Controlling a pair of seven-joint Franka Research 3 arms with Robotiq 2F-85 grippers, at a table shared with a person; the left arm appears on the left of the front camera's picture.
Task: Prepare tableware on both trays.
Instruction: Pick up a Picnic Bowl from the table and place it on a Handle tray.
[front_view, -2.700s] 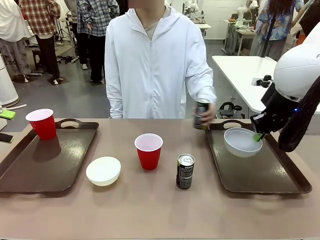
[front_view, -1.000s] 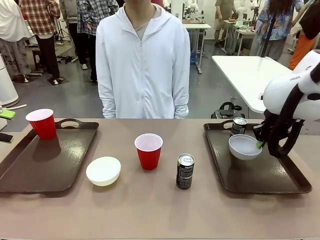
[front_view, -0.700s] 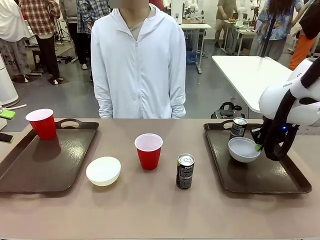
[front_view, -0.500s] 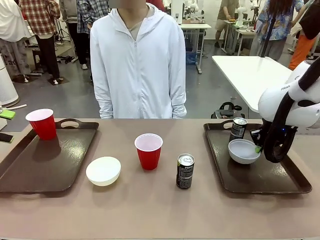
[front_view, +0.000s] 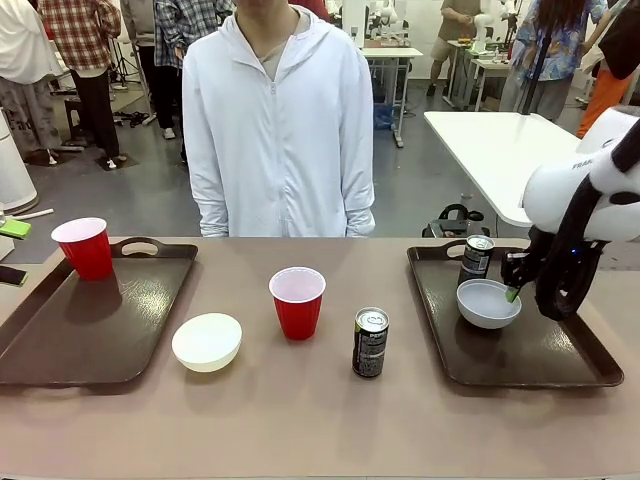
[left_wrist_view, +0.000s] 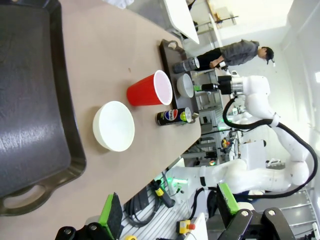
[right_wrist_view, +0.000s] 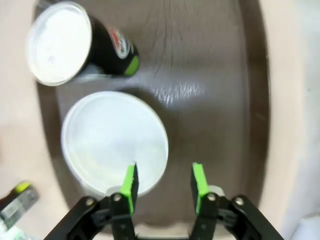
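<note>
Tableware was partly set: the right tray (front_view: 520, 355) held the grey-white bowl (front_view: 488, 303) and one can (front_view: 477, 256); left of it, cream bowl (front_view: 206, 341), red cup (front_view: 297, 301) and second can (front_view: 370, 342) sat off-tray. Left gripper (left_wrist_view: 167, 212) and right gripper (right_wrist_view: 164, 185) gaped empty, the latter at that bowl's rim.

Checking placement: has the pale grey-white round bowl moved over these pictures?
Yes: the pale grey-white round bowl sank toward the near side, away from the far handle of the dark brown rectangular plastic tray.

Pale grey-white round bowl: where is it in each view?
Front view: pale grey-white round bowl right of centre, on the dark brown plastic tray.
Left wrist view: bowl upper middle, far off.
Right wrist view: bowl left of centre.
Shared landmark: slim dark drink can beside it.
</note>
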